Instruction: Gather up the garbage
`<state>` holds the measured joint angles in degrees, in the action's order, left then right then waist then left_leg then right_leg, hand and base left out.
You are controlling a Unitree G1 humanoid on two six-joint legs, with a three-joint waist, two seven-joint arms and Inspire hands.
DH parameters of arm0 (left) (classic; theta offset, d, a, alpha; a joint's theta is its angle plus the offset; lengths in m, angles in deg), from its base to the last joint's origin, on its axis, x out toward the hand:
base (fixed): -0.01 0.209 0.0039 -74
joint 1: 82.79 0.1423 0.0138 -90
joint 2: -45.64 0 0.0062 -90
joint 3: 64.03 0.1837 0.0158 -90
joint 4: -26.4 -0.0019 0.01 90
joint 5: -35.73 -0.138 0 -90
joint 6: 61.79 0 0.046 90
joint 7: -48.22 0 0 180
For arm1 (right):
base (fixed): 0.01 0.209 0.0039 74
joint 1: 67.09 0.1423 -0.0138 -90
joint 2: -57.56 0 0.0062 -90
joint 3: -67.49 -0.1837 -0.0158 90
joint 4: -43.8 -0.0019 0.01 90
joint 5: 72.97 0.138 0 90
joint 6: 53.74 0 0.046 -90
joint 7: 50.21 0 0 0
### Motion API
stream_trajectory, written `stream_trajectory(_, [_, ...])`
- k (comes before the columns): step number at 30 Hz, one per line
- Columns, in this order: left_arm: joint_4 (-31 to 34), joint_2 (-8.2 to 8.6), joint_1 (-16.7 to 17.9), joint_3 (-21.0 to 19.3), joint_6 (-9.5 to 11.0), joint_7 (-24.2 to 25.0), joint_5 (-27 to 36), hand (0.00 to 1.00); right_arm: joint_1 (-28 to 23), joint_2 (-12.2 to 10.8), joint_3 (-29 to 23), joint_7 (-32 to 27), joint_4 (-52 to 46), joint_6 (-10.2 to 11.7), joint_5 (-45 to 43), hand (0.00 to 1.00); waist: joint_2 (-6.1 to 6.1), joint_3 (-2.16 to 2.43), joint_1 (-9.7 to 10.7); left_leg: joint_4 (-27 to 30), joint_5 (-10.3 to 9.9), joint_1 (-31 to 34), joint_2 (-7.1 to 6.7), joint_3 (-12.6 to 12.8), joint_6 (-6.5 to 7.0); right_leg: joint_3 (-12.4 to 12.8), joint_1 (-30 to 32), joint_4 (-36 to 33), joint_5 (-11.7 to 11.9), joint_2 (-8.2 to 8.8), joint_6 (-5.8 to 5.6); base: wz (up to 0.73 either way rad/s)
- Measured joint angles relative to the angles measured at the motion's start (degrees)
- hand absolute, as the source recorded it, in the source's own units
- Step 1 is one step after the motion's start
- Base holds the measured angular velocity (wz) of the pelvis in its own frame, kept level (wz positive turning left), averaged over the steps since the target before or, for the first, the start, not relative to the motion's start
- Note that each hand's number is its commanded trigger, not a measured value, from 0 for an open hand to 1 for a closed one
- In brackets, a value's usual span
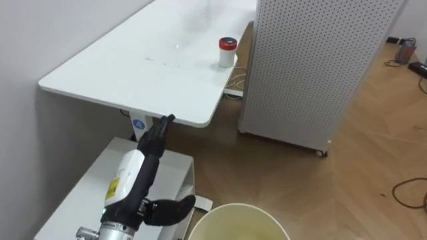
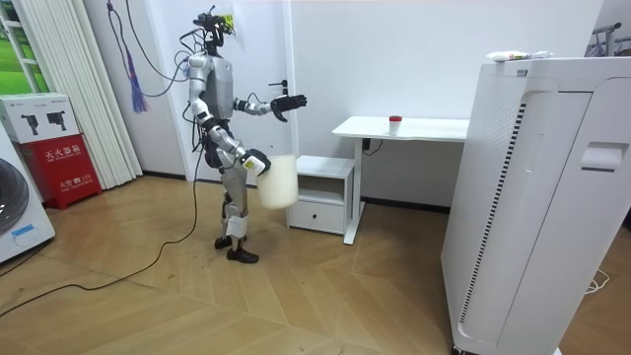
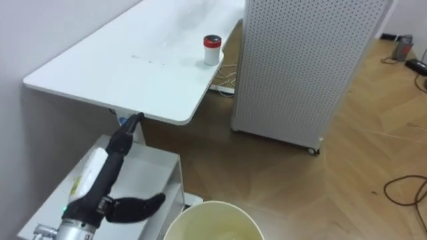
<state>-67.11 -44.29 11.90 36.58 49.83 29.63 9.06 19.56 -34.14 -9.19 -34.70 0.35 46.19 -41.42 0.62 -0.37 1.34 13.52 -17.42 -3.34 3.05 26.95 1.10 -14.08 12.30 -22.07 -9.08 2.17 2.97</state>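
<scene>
- Left hand (image 1: 133,173) was stretched forward over the low cabinet (image 1: 80,200), fingers straight, thumb out to the side, holding nothing. Its fingertips were level with the near edge of the desk (image 1: 120,73) and well apart from the target.
- We took the red-lidded cup (image 1: 227,53) as the garbage. It stood upright on the desk's far part, near the edge on the robot's right, touching neither hand.
- Nothing else lay on the desk that we could make out, so it looked like a single item to collect.
- Right hand (image 2: 256,163) carried the cream bucket (image 2: 279,184) at its rim, low at the robot's side. We could not tell its grip at that range.
- In the eye views the bucket's mouth sat to the right of the left arm, and the part of its inside we could see held nothing.
- Perforated white unit (image 1: 313,67) stood on the floor just past the desk's right edge, close to the cup.
- In the room view the robot stood upright beside the cabinet, facing the desk.
- Our read on progress: early, with nothing collected.
- Left to do, in our judgement:
  - close the distance, since the cup looked beyond arm's reach from that stance
  - grasp it with the free left hand
  - drop it in the bucket
</scene>
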Motion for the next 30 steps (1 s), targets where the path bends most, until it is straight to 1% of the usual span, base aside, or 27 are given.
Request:
stream_trajectory(1, [0.2, -0.06, 0.0, -0.1, 0.0, 0.0, 0.0, 0.00, 0.0, 0.0, 0.0, 0.0, 0.0, 0.0, -0.6, 1.00, -0.01, 0.00, 0.0, 0.0, 0.0, 0.2, 0.00, -0.8, 0.00, 0.1, -0.1, 0.5, 0.2, -0.23, 0.13, -0.11])
stream_trajectory(2, [0.4, -0.11, 0.0, -0.2, 0.0, -0.1, 0.0, 0.00, 0.0, -0.2, 0.0, 0.3, 0.0, 0.0, -1.2, 1.00, 0.27, 0.00, 0.4, 0.0, 0.1, 0.2, 0.02, -1.5, -0.04, 0.0, -0.2, 0.8, 0.3, -0.35, 0.22, -0.05])
stream_trajectory(3, [0.4, -0.11, 0.0, -0.2, 0.0, -0.1, 0.0, 0.00, 0.0, -0.4, -0.3, 0.5, -0.1, 0.0, -1.7, 1.00, 0.53, 0.06, 0.7, 0.1, 0.2, 0.1, 0.14, -1.4, -0.10, -0.1, -0.3, 1.2, 0.3, -0.39, 0.24, 0.00])
stream_trajectory(6, [0.4, -0.09, 0.0, -0.2, 0.0, -0.3, 0.2, 0.00, -0.1, -0.4, -0.8, 0.6, -0.2, 0.0, -2.6, 1.00, 0.72, -0.05, 2.0, 0.7, 0.2, -0.5, 0.52, -1.2, -0.11, -0.3, -1.2, 1.4, 0.3, -0.63, 0.26, -0.01])
stream_trajectory(8, [0.4, -0.15, -0.1, -0.2, 0.0, -1.1, 0.3, 0.00, -0.1, -0.5, -0.8, 0.6, -0.2, 0.0, -2.6, 1.00, 0.86, -0.14, 2.1, 1.9, 0.1, -0.5, 0.81, -0.5, -0.13, -0.5, -1.1, 1.4, 0.3, -0.64, 0.38, -0.20])
stream_trajectory(10, [0.3, -0.17, -0.1, -0.2, 0.0, -1.1, 0.3, 0.00, -0.2, -0.6, -0.8, 0.6, -0.2, 0.0, -2.8, 1.00, 0.86, -0.21, 1.8, 3.2, 0.0, -0.7, 1.30, 0.0, -0.41, -0.6, -1.4, 1.4, 0.3, -0.90, 0.73, -0.31])
stream_trajectory(11, [0.4, -0.10, -0.1, -0.2, 0.0, -1.1, 0.4, 0.00, -0.3, -0.7, -0.8, 0.6, -0.2, 0.0, -2.8, 1.00, 0.87, -0.33, 1.4, 5.1, -0.5, -0.7, 1.87, -0.1, -0.68, -0.6, -1.8, 1.4, 0.0, -1.21, 1.19, -0.37])
stream_trajectory(12, [0.4, -0.04, -0.1, -0.2, 0.0, -1.1, 0.4, 0.00, -0.3, -0.8, -0.8, 0.6, -0.2, 0.0, -3.0, 1.00, 0.80, -0.47, 1.4, 8.8, -1.1, -0.1, 2.96, -0.1, -1.45, -0.6, -2.4, 1.3, -0.5, -1.50, 1.62, -0.36])
stream_trajectory(13, [0.4, 0.00, -0.1, -0.2, 0.0, -1.1, 0.4, 0.00, -0.4, -0.9, -0.8, 0.7, -0.3, 0.0, -3.0, 1.00, 0.90, -0.53, 1.5, 10.9, -1.2, 0.3, 3.48, -0.2, -1.64, -0.3, -2.7, 1.2, -1.0, -1.61, 1.74, -0.35])
stream_trajectory(14, [0.4, 0.18, -0.1, -0.2, 0.0, -1.1, 0.8, 0.00, -0.6, -0.8, -0.8, 0.8, -0.4, 0.0, -3.0, 1.00, 0.86, -0.59, 1.3, 16.0, -1.2, 1.5, 4.49, -0.6, -1.64, 0.8, -3.1, 0.5, -2.1, -2.02, 2.20, -0.47])
stream_trajectory(15, [0.4, 0.35, -0.1, -0.2, 0.0, -1.1, 1.3, 0.00, -0.5, -0.7, -0.8, 0.7, -0.4, 0.0, -3.0, 1.00, 0.49, -0.68, 0.9, 22.6, -0.9, 3.4, 5.79, -1.9, -1.86, 2.7, -3.3, -0.5, -2.9, -3.01, 2.46, -0.57])
stream_trajectory(16, [0.4, 0.42, -0.1, -0.2, 0.1, -1.1, 1.6, 0.00, -0.6, -0.6, -0.7, 0.7, -0.4, 0.0, -3.0, 1.00, 0.26, -0.75, 0.7, 26.2, -0.4, 4.8, 6.33, -3.6, -1.84, 3.7, -3.3, -1.0, -3.2, -3.53, 2.80, -0.69])
stream_trajectory(17, [0.4, 0.71, -0.1, -0.3, 0.1, -1.2, 2.7, 0.00, -0.6, -0.5, -0.7, 0.6, -0.5, 0.0, -3.0, 1.00, -0.13, -0.85, 0.1, 32.5, 1.6, 8.3, 6.36, -8.7, -1.46, 5.6, -4.1, -1.7, -3.4, -4.46, 3.48, -0.68])
stream_trajectory(18, [0.3, 1.01, -0.1, -0.3, 0.1, -1.2, 3.8, 0.00, -0.9, -0.5, -0.7, 0.3, -0.5, 0.0, -3.1, 1.00, -0.29, -0.78, -0.2, 34.3, 1.5, 11.0, 5.31, -12.8, -1.25, 7.0, -4.5, -1.6, -3.6, -4.86, 3.79, -0.60])
stream_trajectory(19, [0.4, 1.17, -0.2, -0.3, 0.2, -1.2, 4.7, 0.00, -0.9, -0.7, -0.8, 0.2, -0.5, 0.0, -3.1, 1.00, -0.39, -0.67, -0.1, 34.0, 1.4, 12.5, 4.77, -14.1, -1.08, 7.4, -4.6, -1.6, -3.6, -4.86, 3.84, -0.56])
stream_trajectory(20, [0.3, 1.68, -0.2, -0.3, 0.6, -1.4, 6.2, 0.00, -0.9, -0.8, -1.2, -0.4, -0.5, 0.0, -3.1, 1.00, -0.07, -0.85, -0.3, 32.4, 1.4, 15.4, 3.53, -15.6, -1.08, 9.1, -4.8, -1.5, -3.8, -4.92, 3.91, -0.65])
stream_trajectory(21, [-0.1, 2.07, -0.1, -0.3, 0.9, -1.7, 6.9, 0.00, -0.9, -0.8, -1.2, -0.6, -0.2, 0.0, -3.0, 1.00, 0.15, -1.00, -1.2, 28.8, 1.6, 17.8, 1.96, -17.7, -1.37, 10.8, -5.3, -1.2, -3.8, -4.93, 3.82, -0.74])
stream_trajectory(22, [-0.1, 2.05, -0.1, -0.3, 0.9, -1.7, 7.0, 0.00, -1.0, -0.7, -1.2, -0.8, -0.1, -0.1, -3.0, 1.00, 0.33, -1.08, -1.6, 26.4, 2.0, 19.0, 1.11, -19.0, -1.71, 11.7, -5.5, -1.0, -3.8, -5.02, 3.78, -0.84])
stream_trajectory(23, [-0.1, 2.02, -0.1, -0.3, 1.1, -2.0, 7.5, 0.00, -1.1, -0.5, -1.2, -1.3, -0.1, -0.1, -3.0, 1.00, 0.32, -0.99, -2.2, 19.9, 2.9, 21.0, -0.02, -21.6, -2.51, 12.8, -5.7, -0.9, -4.1, -5.13, 3.69, -0.77])
stream_trajectory(24, [-0.1, 2.03, -0.1, -0.4, 1.3, -2.1, 8.1, 0.00, -1.2, -0.4, -1.2, -1.8, -0.1, -0.2, -3.0, 1.00, -0.08, -0.73, -2.9, 12.4, 5.6, 22.3, -0.75, -23.7, -2.94, 14.0, -6.0, -1.1, -4.7, -5.27, 3.47, -0.67])
stream_trajectory(25, [-0.2, 2.02, -0.2, -0.4, 1.4, -2.2, 8.2, 0.00, -1.2, -0.4, -1.2, -2.1, -0.1, -0.5, -3.0, 1.00, -0.34, -0.57, -2.9, 8.7, 7.5, 22.8, -1.00, -24.7, -2.94, 14.4, -6.2, -1.4, -5.2, -5.30, 3.30, -0.53])
stream_trajectory(26, [-1.3, 2.06, -0.1, -0.4, 2.0, -2.1, 8.1, 0.00, -1.5, -0.3, -1.1, -2.4, -0.1, -1.5, -3.0, 1.00, 0.08, -0.35, -3.5, 4.1, 11.8, 23.1, -1.90, -26.1, -3.11, 16.0, -6.3, -2.7, -6.8, -5.05, 2.74, -0.49])
stream_trajectory(27, [-2.1, 2.08, -0.1, -0.5, 2.2, -2.1, 8.0, 0.00, -1.7, -0.2, -1.1, -2.5, -0.1, -2.0, -3.0, 1.00, -0.27, 0.38, -4.0, 2.1, 16.0, 22.5, -3.16, -27.6, -3.22, 17.8, -6.3, -4.0, -8.2, -5.02, 1.72, -0.46])
stream_trajectory(28, [-2.2, 2.07, -0.1, -0.6, 2.2, -2.1, 8.0, 0.00, -1.7, -0.2, -1.1, -2.5, -0.2, -2.1, -3.0, 1.00, -0.24, 0.44, -4.0, 1.8, 17.4, 22.2, -3.78, -28.2, -2.70, 18.5, -6.3, -4.3, -8.8, -5.05, 0.88, -0.31])
stream_trajectory(29, [-2.2, 2.05, -0.2, -1.1, 2.2, -2.1, 8.0, 0.00, -1.6, -0.2, -1.0, -2.5, -0.2, -2.1, -2.8, 1.00, 0.29, 0.28, -4.2, 1.8, 18.4, 21.4, -3.99, -27.0, -1.30, 18.5, -6.4, -4.1, -9.5, -4.89, 0.25, -0.29])
stream_trajectory(30, [-2.1, 2.03, 0.0, -1.4, 2.2, -2.1, 8.1, 0.00, -1.8, -0.2, -0.9, -2.5, -0.1, -2.1, -2.5, 1.00, 0.88, 0.34, -5.1, 2.5, 19.1, 21.2, -3.96, -25.6, 0.06, 18.1, -6.8, -3.1, -9.7, -4.02, 0.12, -0.36])
